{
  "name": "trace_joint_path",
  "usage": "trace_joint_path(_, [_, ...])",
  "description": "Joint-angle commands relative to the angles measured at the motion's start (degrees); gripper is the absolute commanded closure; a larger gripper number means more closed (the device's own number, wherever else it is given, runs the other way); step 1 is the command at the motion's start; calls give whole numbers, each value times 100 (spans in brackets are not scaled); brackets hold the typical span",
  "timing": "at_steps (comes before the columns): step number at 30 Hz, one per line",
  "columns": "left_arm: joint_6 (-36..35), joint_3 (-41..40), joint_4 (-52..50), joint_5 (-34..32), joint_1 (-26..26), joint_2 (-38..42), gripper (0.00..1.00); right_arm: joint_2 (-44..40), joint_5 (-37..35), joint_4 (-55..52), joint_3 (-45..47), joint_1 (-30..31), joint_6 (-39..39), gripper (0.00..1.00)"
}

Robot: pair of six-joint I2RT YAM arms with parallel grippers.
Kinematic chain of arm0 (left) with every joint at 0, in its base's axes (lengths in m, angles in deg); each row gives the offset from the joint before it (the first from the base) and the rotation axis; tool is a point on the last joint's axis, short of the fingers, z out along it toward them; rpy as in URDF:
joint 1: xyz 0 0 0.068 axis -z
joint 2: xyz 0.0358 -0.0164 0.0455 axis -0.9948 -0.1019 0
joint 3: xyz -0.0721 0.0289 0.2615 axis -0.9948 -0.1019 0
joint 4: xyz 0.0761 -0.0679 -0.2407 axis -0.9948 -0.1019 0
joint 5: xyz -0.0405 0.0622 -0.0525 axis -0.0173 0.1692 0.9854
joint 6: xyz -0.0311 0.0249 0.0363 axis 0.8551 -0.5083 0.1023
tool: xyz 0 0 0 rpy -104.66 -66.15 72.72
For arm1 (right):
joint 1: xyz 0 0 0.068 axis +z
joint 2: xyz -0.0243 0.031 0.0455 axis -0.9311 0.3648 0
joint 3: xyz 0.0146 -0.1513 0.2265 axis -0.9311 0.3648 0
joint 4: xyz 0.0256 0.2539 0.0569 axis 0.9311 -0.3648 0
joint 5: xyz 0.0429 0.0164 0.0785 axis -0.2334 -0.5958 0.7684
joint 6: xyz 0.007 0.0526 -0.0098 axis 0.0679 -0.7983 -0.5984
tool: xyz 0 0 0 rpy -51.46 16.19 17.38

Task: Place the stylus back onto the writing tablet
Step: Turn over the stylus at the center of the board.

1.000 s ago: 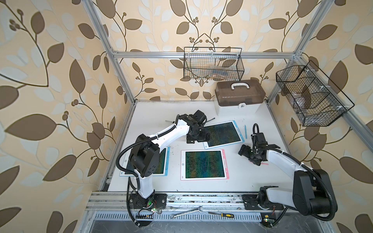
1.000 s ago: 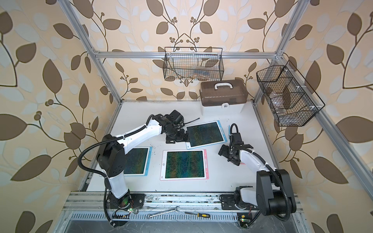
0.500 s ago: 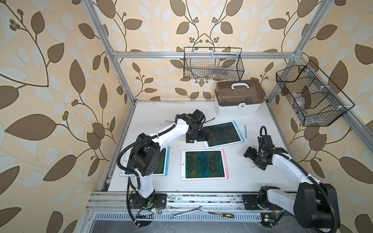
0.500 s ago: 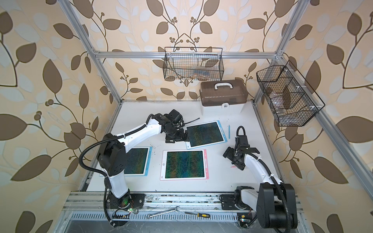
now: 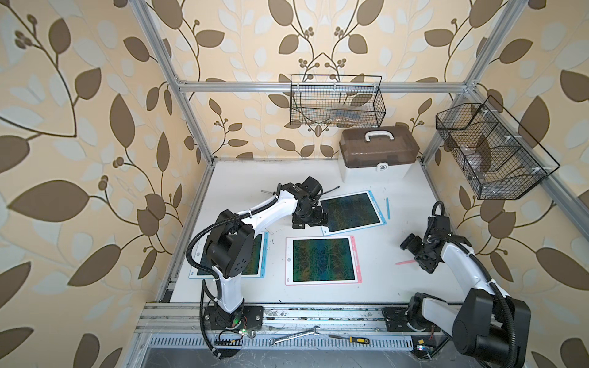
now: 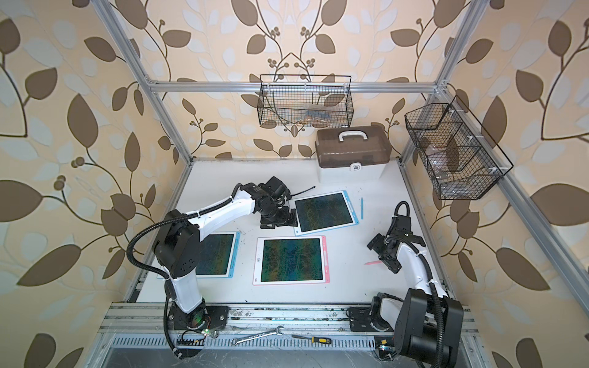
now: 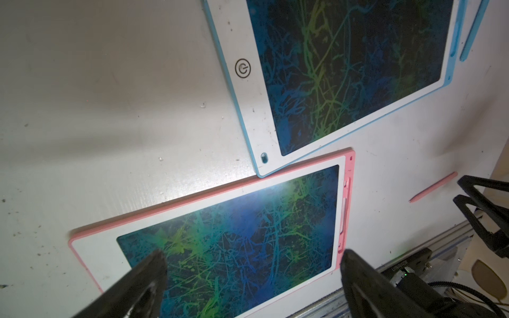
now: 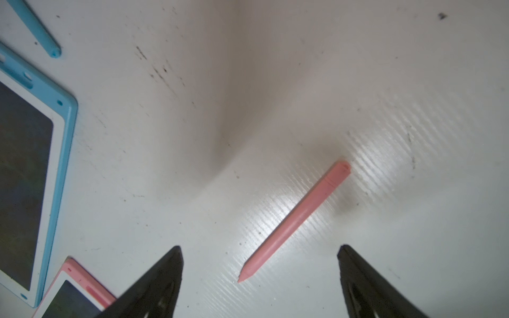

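Observation:
A pink stylus [image 8: 294, 220] lies loose on the white table at the right, also visible in both top views [image 5: 405, 262] [image 6: 373, 263]. My right gripper [image 8: 259, 247] hovers open just above it, with the stylus tip between the spread fingers and untouched. The pink-framed writing tablet [image 5: 323, 260] [image 7: 228, 234] lies flat at the front middle, to the stylus's left. My left gripper [image 5: 307, 221] [image 7: 252, 252] is open and empty beside a blue-framed tablet [image 5: 350, 212] further back. A blue stylus [image 5: 388, 207] lies to the right of that tablet.
Another blue-framed tablet [image 5: 258, 255] lies at the front left, partly under the left arm. A brown-lidded box [image 5: 379, 149] stands at the back right. Wire baskets [image 5: 338, 102] [image 5: 490, 149] hang on the frame. A wrench [image 5: 294, 336] and screwdriver [image 5: 350, 339] lie on the front rail.
My right gripper has moved right and toward the front edge, ending over the pink stylus, with its jaws slightly narrower. The left arm has stayed still.

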Motion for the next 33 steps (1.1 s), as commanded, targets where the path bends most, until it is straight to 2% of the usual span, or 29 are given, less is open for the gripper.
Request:
trace_joint_path(1, [-90, -57, 72, 128, -81, 357, 1, 171, 15, 7, -8, -65, -12, 14])
trace_joint_path(10, [-77, -185, 44, 71, -121, 481, 1, 711, -5, 367, -95, 62, 64, 16])
trace_joint_path(14, [-64, -234, 46, 60, -129, 507, 1, 1022, -14, 562, -209, 457, -29, 16])
trace_joint_path(24, [-48, -190, -78, -25, -129, 544, 1, 1899, -739, 632, -907, 1757, -217, 18])
trace_joint_path(29, [-29, -198, -95, -56, -129, 570, 1, 2161, -828, 615, -1134, 2089, -223, 23])
trace_joint_path(33, [-13, -155, -102, -44, -129, 560, 1, 2145, -853, 550, -1140, 2080, -119, 27])
